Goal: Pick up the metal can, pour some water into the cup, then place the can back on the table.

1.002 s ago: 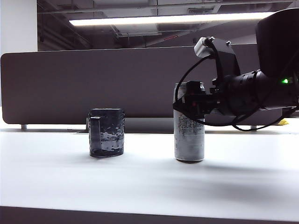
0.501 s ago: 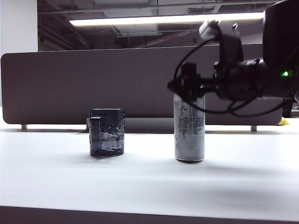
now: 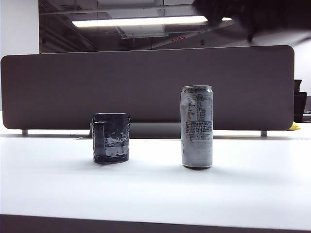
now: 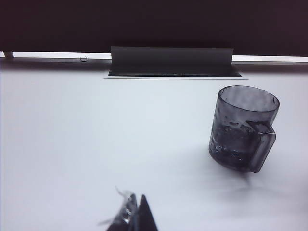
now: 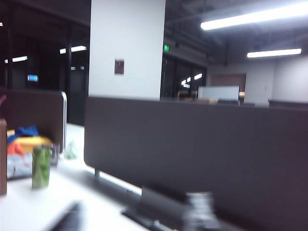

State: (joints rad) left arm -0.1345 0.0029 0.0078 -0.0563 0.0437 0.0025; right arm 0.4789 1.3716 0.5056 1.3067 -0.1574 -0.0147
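**Can back on the bench, right arm clear above it**

Exterior view: the metal can stands upright on the bench, well apart from the cup, with the dark divider panel behind both. Nothing touches either one. The right arm is only a dark blur at the upper edge, high above the can. Its claw cannot be picked out of that blur, but it is open.

Left wrist view: the left claw hovers low over bare bench, its tips together and holding nothing. The cup sits ahead of that claw, well apart and upright, its handle turned toward the camera.

Right wrist view: the picture is blurred and looks level across the room at the divider. A pale smear at the bottom is one of the right claw's own fingertips. No finger shows clearly.

Risk from here: the can is tall and slim, so a glancing touch would likely topple it and spill what is left. That could happen if the right arm swings back down, or if the left arm sweeps across at cup height.

Against the earlier frames: a second ago the right claw sat around the can's upper half. Half a second ago it was at the rim. Now it has gone up out of reach, while the can and cup keep their spots.
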